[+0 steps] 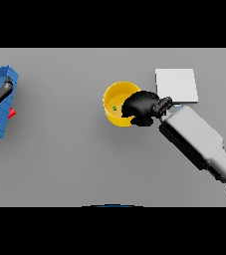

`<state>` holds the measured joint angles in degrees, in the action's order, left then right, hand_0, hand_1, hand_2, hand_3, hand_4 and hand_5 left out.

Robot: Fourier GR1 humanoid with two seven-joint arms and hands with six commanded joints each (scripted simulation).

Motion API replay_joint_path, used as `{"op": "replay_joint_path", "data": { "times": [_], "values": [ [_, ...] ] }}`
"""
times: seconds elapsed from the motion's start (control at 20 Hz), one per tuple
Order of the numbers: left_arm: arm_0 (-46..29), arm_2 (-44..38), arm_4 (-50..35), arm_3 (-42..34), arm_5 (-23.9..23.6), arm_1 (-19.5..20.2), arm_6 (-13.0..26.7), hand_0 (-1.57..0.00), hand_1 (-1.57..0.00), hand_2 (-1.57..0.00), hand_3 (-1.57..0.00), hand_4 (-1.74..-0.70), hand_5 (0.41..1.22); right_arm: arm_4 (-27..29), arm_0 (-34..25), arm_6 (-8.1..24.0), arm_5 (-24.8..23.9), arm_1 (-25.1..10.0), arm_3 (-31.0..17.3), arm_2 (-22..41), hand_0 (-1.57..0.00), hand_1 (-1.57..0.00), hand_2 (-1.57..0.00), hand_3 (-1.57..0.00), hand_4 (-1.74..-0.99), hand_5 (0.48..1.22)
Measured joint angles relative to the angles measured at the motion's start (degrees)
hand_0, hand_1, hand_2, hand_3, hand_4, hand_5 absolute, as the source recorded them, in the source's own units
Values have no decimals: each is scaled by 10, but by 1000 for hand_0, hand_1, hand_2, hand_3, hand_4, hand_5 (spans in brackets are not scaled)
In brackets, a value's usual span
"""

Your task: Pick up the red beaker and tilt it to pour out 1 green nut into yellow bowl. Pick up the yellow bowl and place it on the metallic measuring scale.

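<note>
The yellow bowl (pixel 116 101) stands at mid-table with a small green nut (pixel 114 108) inside it. My right hand (pixel 143 106) is at the bowl's right rim, its fingers curled over that edge. Just right of the bowl and hand lies the flat, pale metallic scale (pixel 176 84). At the far left edge a dark part of my left hand (pixel 1 91) shows over a blue bin (pixel 5 77). Small red pieces (pixel 11 113), perhaps the red beaker, peek out beside it.
The blue bin sits at the table's far left edge. My right forearm (pixel 199 142) runs from the lower right up to the bowl. Grey tabletop lies between the bin and the bowl.
</note>
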<state>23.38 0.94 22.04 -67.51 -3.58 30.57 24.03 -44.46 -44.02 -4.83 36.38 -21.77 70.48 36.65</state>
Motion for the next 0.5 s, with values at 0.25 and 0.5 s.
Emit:
{"op": "replay_joint_path", "data": {
  "times": [0.25, 0.5],
  "values": [
    [-3, -3, -3, -10, 1, 3, -3, 1, 1, 1, 1, -746, 697, 8, -7, -3, -7, -32, 9, -32, -1569, -1569, -1439, -1376, -1740, 1220],
    [-2, -1, 3, -13, -2, 4, 9, 1, 1, 1, 1, -744, 710, 7, -17, -19, -35, -66, -26, -68, -1570, -1570, -1504, -1239, -1741, 1221]
  ]
}}
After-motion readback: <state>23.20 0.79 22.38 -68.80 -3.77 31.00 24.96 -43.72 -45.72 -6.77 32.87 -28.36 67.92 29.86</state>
